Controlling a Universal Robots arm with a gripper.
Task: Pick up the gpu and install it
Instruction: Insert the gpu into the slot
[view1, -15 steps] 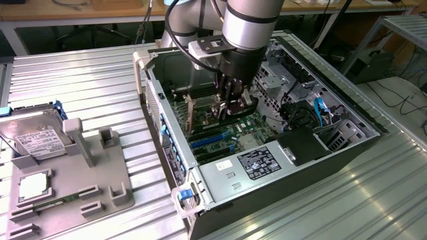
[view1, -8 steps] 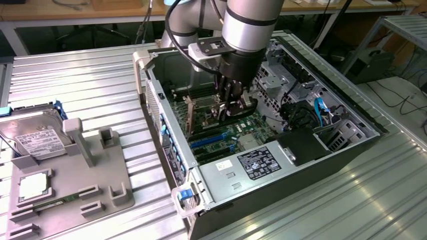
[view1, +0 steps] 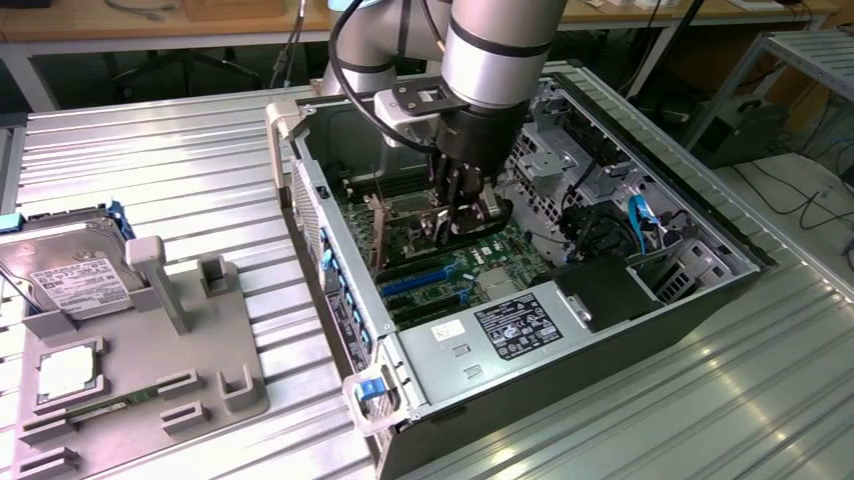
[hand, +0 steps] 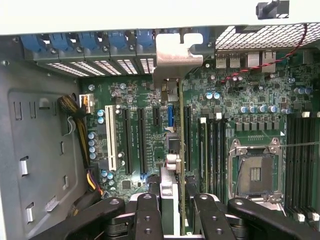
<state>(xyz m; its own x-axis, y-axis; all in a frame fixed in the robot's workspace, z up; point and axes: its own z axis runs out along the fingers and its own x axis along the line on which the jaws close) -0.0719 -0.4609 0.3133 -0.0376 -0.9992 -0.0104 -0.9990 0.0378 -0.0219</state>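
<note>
My gripper (view1: 461, 215) hangs inside the open computer case (view1: 707, 225), above the green motherboard (view1: 447, 265). It is shut on the gpu (view1: 483, 228), a slim dark card held on edge. In the wrist view the gpu (hand: 170, 192) runs edge-on from between my fingers (hand: 148, 212) toward the case's rear wall. Its silver end bracket (hand: 172, 55) stands by the blue slot clips (hand: 100, 42). The card hovers over the black expansion slots (hand: 142, 140), roughly in line with them. Whether its edge touches a slot cannot be told.
A grey fixture (view1: 200, 340) on the ribbed table at the exterior view's left holds a silver hard drive (view1: 74, 275) and a square processor chip (view1: 67, 372). Inside the case are a labelled power supply (view1: 521, 325), cables (view1: 641, 225), a white slot (hand: 111, 137) and the processor socket (hand: 255, 172).
</note>
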